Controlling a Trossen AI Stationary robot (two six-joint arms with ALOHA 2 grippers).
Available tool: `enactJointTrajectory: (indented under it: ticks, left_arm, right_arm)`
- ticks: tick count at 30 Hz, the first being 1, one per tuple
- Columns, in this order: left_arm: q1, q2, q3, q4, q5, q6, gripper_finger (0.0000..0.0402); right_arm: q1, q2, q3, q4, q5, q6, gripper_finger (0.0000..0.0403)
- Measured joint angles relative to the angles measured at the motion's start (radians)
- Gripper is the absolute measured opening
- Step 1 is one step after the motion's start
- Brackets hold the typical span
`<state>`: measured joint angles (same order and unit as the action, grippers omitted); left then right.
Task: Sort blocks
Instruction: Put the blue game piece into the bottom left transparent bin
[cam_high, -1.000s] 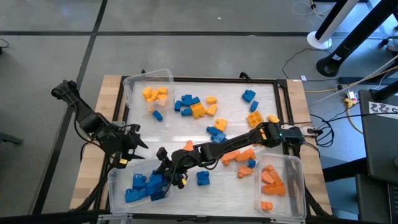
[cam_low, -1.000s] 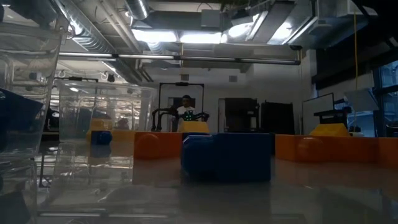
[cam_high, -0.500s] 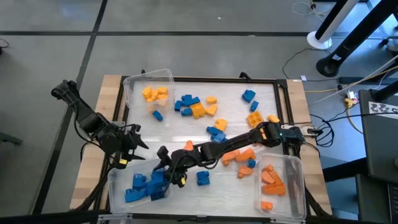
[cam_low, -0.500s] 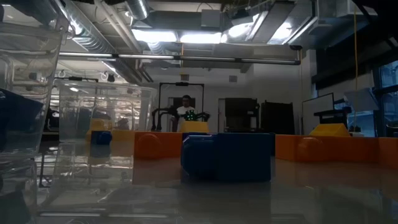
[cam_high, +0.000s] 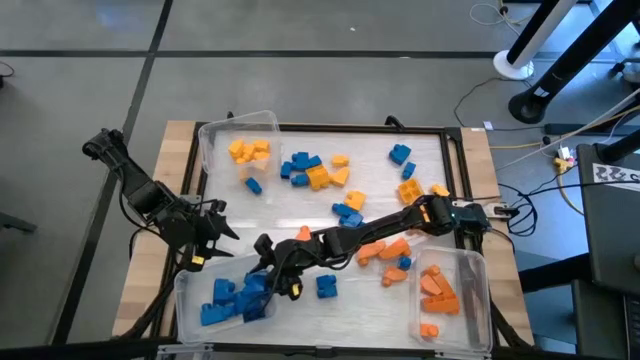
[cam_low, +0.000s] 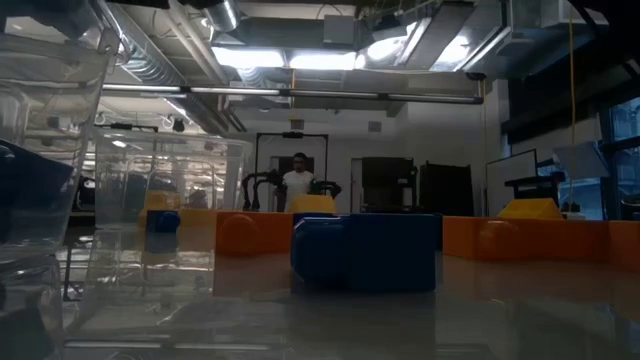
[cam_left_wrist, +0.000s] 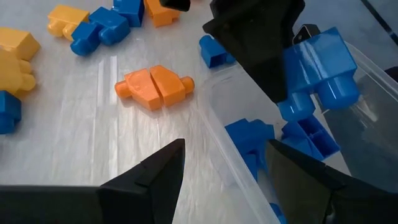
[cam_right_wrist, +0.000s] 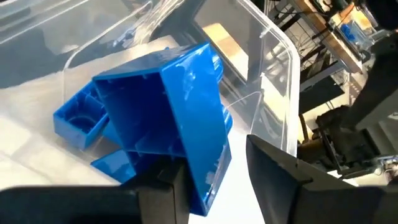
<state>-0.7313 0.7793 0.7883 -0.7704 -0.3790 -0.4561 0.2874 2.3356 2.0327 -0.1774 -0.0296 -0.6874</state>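
Observation:
My right gripper reaches across the table and stands over the near-left clear bin, which holds several blue blocks. Its fingers are open. Between them a blue block tilts above the bin's pile, with a gap showing to one finger. My left gripper waits open at the bin's far-left corner, touching nothing. Loose blue, yellow and orange blocks lie on the table. My right gripper has the blue block between its open fingers, which slant down from the table's right. One side stands clear of a finger. The other finger hides the block's other side, so I cannot tell whether it touches.
A bin with yellow blocks stands at the far left, and a bin with orange blocks at the near right. Orange blocks lie under the right arm. One blue block lies beside the blue bin.

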Motion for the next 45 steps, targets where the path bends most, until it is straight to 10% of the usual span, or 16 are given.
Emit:
enactJointTrajectory:
  ticks: [27, 45]
  left_arm:
    - [0.0, 0.0, 0.0, -0.005, 0.001, 0.019, 0.021]
    - [0.0, 0.0, 0.0, -0.005, 0.001, 0.018, 0.021]
  right_arm:
    - [-0.007, -0.036, -0.004, -0.078, -0.006, 0.089, 0.0146]
    - [-0.027, -0.08, -0.003, -0.15, -0.005, 0.126, 0.0268]
